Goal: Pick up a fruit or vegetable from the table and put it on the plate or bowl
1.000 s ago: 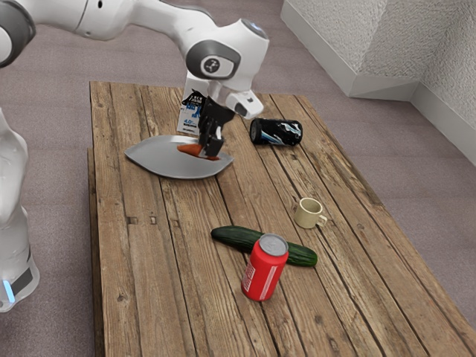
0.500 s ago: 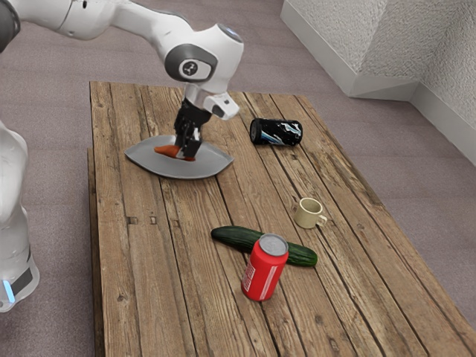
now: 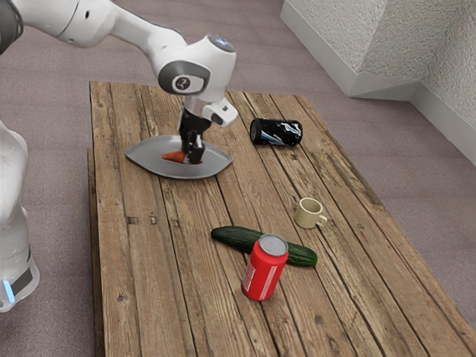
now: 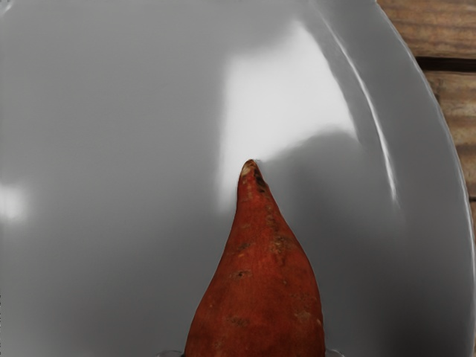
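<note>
Above the grey plate (image 3: 145, 155) at the wooden table's (image 3: 357, 245) far left, black gripper (image 3: 193, 155), fingers (image 3: 195, 146) pinching a reddish sweet potato (image 3: 173, 157).

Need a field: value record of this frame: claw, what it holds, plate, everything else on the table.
claw: black two-finger claw, shut on the orange-red tapered sweet potato
sweet potato position: over the grey oval plate; contact with it cannot be told
plate: on the wooden plank table
other produce: dark green cucumber, lying on the table
cans: red soda can standing in front of the cucumber; black soda can on its side
mug: small beige mug, upright
</note>
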Available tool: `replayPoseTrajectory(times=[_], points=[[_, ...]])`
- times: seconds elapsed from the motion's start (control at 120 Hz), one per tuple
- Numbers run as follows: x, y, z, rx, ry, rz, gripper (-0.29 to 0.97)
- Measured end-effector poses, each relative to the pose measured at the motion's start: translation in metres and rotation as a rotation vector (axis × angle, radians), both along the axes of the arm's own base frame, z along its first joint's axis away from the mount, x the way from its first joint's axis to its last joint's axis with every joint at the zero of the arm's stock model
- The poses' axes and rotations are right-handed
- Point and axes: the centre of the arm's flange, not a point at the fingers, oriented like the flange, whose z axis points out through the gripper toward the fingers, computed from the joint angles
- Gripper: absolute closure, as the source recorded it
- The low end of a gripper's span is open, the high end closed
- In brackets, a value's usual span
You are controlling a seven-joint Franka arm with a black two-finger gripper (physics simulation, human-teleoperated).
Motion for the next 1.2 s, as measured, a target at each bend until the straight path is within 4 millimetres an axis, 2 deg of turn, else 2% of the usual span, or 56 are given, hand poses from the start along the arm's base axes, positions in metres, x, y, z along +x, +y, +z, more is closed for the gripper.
replayPoseTrajectory(times=[0.383, 0.492, 1.017, 1.05, 1.125, 1.2], points=[[0.004, 0.001, -0.007, 0.056, -0.056, -0.001, 0.55], [0.002, 0.002, -0.015, 0.067, -0.067, -0.004, 0.56], [0.004, 0.002, -0.019, 0.078, -0.108, 0.017, 0.53], [0.004, 0.002, -0.019, 0.078, -0.108, 0.018, 0.49], [0.004, 0.001, -0.019, 0.074, -0.106, 0.019, 0.3], [0.004, 0.001, -0.017, 0.072, -0.107, 0.019, 0.18]])
